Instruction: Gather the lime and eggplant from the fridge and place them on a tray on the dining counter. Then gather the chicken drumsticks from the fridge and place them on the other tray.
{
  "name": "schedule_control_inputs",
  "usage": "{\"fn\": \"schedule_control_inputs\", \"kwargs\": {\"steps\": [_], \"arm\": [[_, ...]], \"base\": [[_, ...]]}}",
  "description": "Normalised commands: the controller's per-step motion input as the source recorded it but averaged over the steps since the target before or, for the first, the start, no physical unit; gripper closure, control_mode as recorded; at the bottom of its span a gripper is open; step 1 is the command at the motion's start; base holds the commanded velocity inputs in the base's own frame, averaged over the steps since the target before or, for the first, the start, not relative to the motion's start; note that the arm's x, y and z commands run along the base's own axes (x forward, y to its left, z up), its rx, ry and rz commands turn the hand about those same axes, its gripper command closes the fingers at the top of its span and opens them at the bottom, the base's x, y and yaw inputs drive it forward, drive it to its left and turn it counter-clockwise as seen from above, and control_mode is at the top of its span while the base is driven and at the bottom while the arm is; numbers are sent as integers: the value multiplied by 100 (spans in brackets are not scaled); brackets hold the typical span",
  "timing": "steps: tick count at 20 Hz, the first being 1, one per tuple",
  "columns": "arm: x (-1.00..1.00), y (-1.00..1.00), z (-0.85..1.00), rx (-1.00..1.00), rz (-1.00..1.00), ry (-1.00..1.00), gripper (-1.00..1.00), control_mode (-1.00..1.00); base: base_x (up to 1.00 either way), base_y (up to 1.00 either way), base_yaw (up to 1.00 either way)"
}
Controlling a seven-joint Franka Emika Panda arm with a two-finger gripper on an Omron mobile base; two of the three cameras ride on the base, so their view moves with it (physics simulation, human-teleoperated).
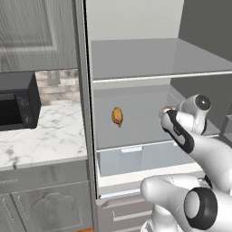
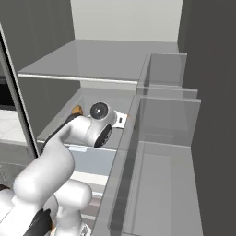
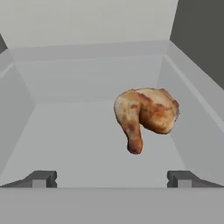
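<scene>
A: So, where do the drumsticks sit?

B: One chicken drumstick [image 3: 146, 117] lies on the fridge shelf [image 3: 78, 140], toward the right wall and nearer the back than the front edge. A second drumstick [image 1: 118, 116] rests further left on the same shelf, roughly mid-depth. The gripper [image 3: 111, 178] hangs in front of the right one with its jaws spread wide and nothing between them.

A: How will that piece handle?

B: I'd judge it light and fairly firm, though lumpy and probably a bit slick on the browned skin. The thick meaty end looks the safest place to close on; the thin bone end, pointing down toward the camera, could swivel or slip out of a pinch.

A: Anything in the way?

B: The right side wall of the fridge stands close beside the meat, so the finger on that side has little room. The glass shelf above [image 1: 158, 59] caps the height of any lift. In the right base view, the clear door bins [image 2: 161, 138] crowd the arm's right side. Outside the fridge, a black microwave [image 1: 18, 102] sits on the marble table [image 1: 45, 140], well apart from the work.
</scene>
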Motion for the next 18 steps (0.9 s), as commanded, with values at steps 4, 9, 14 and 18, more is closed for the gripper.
{"fn": "schedule_control_inputs", "kwargs": {"steps": [4, 9, 14, 18], "arm": [[10, -18, -28, 0, 0, 0, -100, -100], [5, -22, -23, 0, 0, 0, -100, -100], [15, -1, -14, -2, -1, 0, -100, -100], [17, 0, -12, 0, 0, 0, -100, -100]], "base": [[0, 0, 0], [0, 0, 0], [0, 0, 0], [0, 0, 0]]}}
